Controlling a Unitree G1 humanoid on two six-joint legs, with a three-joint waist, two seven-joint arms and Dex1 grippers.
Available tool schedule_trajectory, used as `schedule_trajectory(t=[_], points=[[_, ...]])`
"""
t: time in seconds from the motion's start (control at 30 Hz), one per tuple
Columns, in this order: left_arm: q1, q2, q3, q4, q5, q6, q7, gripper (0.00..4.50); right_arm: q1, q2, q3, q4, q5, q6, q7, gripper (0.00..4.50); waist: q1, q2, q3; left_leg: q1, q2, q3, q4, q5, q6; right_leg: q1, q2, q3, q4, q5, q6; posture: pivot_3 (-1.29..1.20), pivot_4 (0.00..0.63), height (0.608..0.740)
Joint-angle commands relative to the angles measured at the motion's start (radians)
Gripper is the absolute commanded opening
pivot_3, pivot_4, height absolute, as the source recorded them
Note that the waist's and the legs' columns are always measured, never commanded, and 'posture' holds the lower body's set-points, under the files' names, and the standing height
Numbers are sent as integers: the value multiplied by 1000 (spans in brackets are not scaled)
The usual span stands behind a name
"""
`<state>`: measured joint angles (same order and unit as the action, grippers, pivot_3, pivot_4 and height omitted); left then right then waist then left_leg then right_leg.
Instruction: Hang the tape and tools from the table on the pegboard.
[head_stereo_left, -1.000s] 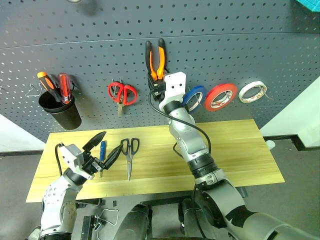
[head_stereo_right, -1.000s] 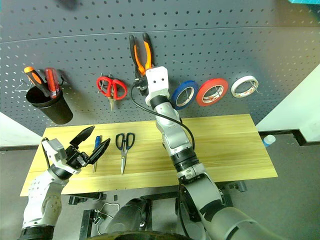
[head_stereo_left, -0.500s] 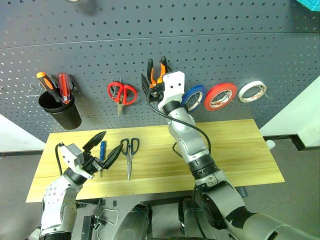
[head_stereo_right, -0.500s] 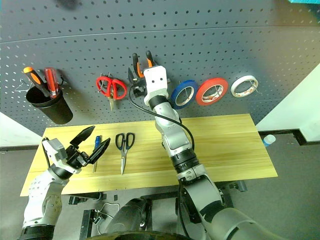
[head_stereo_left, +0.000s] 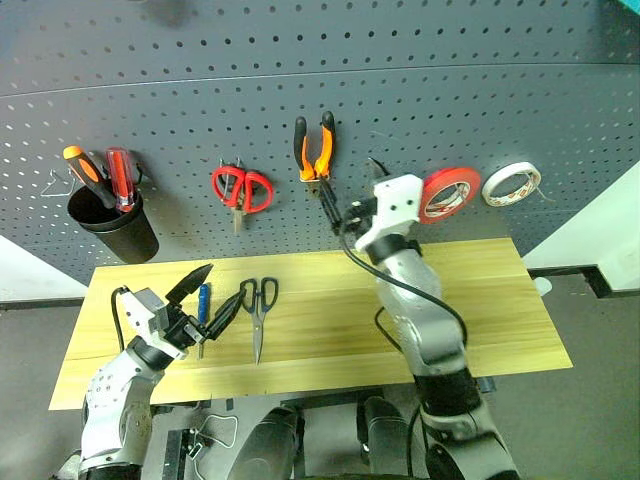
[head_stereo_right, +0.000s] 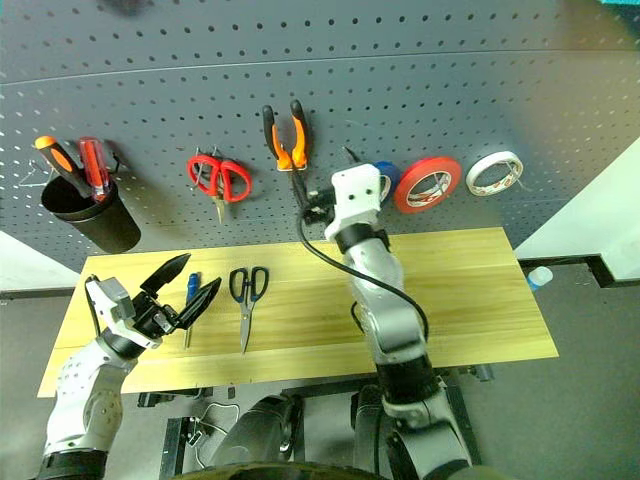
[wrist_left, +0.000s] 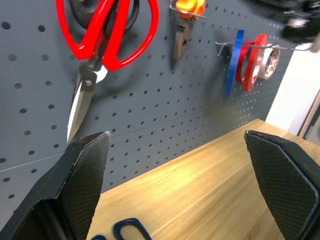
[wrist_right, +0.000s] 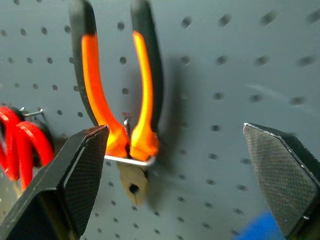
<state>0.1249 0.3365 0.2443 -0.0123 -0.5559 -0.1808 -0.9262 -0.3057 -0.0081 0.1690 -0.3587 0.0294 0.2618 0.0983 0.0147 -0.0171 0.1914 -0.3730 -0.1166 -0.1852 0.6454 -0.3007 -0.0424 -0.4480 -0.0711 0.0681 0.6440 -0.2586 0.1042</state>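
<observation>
Pegboard (head_stereo_left: 500, 110): dark grey matt panel with rows of small round holes and thin wire hooks, spanning the upper half of the head views. Pliers (head_stereo_left: 314, 148): orange-and-black moulded handles, steel nose pointing down, hung on a wire hook at upper centre. Tape (head_stereo_left: 447, 193): thin red-orange ring on a hook at centre right, beside a blue roll (head_stereo_right: 385, 172) and a white roll (head_stereo_left: 511, 183). Red-handled scissors (head_stereo_left: 241, 187) hang left of the pliers; a glossy black cup (head_stereo_left: 112, 222) at upper left holds orange and red screwdrivers. Table (head_stereo_left: 480, 300): pale wood-grain top across the middle. On it, lower left: steel scissors (head_stereo_left: 259, 305) with dark looped handles, blades toward the near edge, and a slim blue-handled screwdriver (head_stereo_left: 203, 305) just beside them. Right gripper (head_stereo_left: 350, 195): textured black fingers spread wide, empty, just right of and below the pliers. Left gripper (head_stereo_left: 205, 295): fingers splayed apart, empty, over the screwdriver
</observation>
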Motion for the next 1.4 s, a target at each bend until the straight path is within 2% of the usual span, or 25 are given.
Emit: schedule_trajectory(t=[0.03, 0.13, 0.27, 0.37, 0.43, 0.57, 0.7, 0.83, 0.93, 1.23, 1.4], points=[[-1, 11, 12, 2, -7, -7, -9, 4500, 54, -37, -43, -181, 49, 95, 28, 4481, 0, 0, 0, 0, 0, 0, 0, -1, 2, 0, 0, 0, 0, 0, 0, 103, 192, 739], [-5, 16, 13, 11, -6, 0, -9, 4500, 127, -105, -87, -310, 168, 221, 109, 4481, 0, 0, 0, 1, 0, 0, 1, -2, 4, 2, 0, -1, 0, 0, 0, 91, 195, 739], [25, 45, 0, -32, 30, 94, 64, 4500, 286, -259, -181, -463, 426, 385, 279, 4481, 0, 0, 1, 1, 1, -1, 0, -3, 5, 4, 0, -2, -3, 0, 0, 75, 203, 739], [52, 79, -44, -157, 60, 278, 186, 4500, 400, -375, -235, -495, 490, 438, 344, 4481, -1, 0, 5, 1, 2, -1, 0, -4, 8, 6, 1, -2, -7, 0, 0, 73, 211, 739], [43, 80, -54, -213, 37, 367, 243, 4500, 424, -405, -244, -493, 504, 444, 348, 4481, 0, -1, 7, 1, 2, -1, 0, -5, 8, 7, 1, -2, -10, 1, 2, 72, 215, 739], [-12, 43, -119, -284, 94, 512, 400, 4500, 414, -416, -234, -459, 486, 434, 328, 4481, 2, 0, 8, 1, 3, -1, 1, -5, 8, 8, 1, -3, -10, 2, 3, 71, 219, 739], [-37, 4, -202, -273, 272, 540, 566, 4500, 406, -412, -194, -448, 466, 433, 314, 4481, 0, 0, 8, 2, 3, 0, 1, -5, 8, 8, 1, -3, -11, 2, 3, 70, 213, 739], [-77, -66, -251, -258, 383, 609, 721, 4500, 394, -409, -165, -432, 451, 424, 306, 4481, 15, -1, 8, 1, 3, 0, 1, -4, 7, 8, 1, -3, -12, 2, 3, 67, 212, 739], [-123, -156, -238, -185, 446, 712, 883, 4500, 382, -404, -147, -419, 435, 419, 295, 4481, 30, -1, 8, 1, 3, 1, 1, -4, 7, 8, 1, -3, -12, 2, 3, 60, 212, 739], [-128, -275, -295, -213, 486, 964, 970, 4500, 395, -407, -149, -443, 431, 429, 270, 4481, 28, -4, 11, 0, 2, 1, 1, -2, 4, 8, 0, -3, -13, 2, 4, 29, 224, 739], [-145, -323, -298, -186, 492, 1003, 987, 4500, 444, -464, -187, -484, 465, 436, 320, 4481, 27, -5, 12, 0, 2, 1, 2, -3, 5, 8, 0, -3, -13, 2, 4, 4, 227, 739]])
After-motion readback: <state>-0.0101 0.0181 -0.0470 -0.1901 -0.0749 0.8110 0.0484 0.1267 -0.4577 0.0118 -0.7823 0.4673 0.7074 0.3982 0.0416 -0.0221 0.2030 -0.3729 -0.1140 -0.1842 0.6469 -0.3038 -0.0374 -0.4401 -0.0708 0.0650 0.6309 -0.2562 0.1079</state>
